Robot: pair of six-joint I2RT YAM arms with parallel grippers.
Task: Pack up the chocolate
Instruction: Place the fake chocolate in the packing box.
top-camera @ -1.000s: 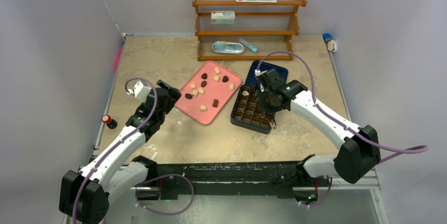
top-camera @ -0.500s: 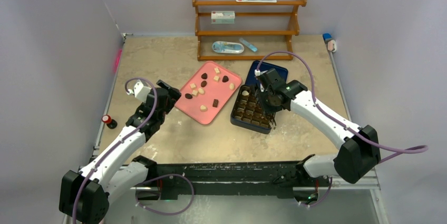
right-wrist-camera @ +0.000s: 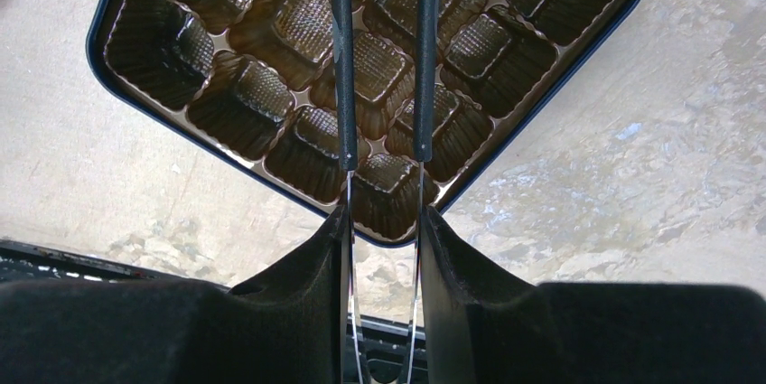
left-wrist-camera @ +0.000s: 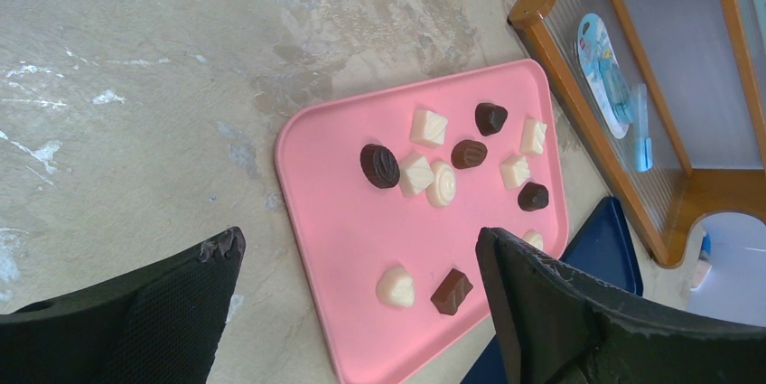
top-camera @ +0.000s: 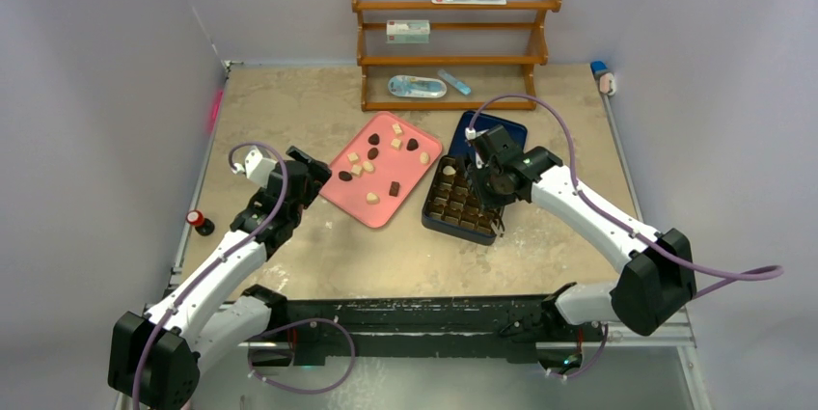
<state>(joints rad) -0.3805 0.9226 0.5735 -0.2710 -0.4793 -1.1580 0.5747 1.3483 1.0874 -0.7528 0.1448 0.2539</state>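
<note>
Several small dark and cream-white chocolate pieces [top-camera: 372,152] [left-wrist-camera: 441,183] lie on the pink tray [top-camera: 386,212] [left-wrist-camera: 343,248]. One pale piece [top-camera: 449,170] sits in a far-left cell of the dark gridded box [top-camera: 439,217] [right-wrist-camera: 104,50]. My left gripper [top-camera: 309,167] [left-wrist-camera: 357,248] hovers open by the tray's left edge, holding nothing. Above the box, my right gripper [top-camera: 489,178] [right-wrist-camera: 384,217] is shut on thin metal tongs [right-wrist-camera: 341,86] with black-sleeved blades. The blades stand apart over the box's empty cells. Their tips run out of the right wrist view.
A blue lid [top-camera: 511,127] lies behind the box. A wooden rack [top-camera: 453,43] with small packets stands at the back. A small red-and-black item [top-camera: 200,222] sits at the left edge of the table, and a pink pen [top-camera: 213,109] leans on the left wall.
</note>
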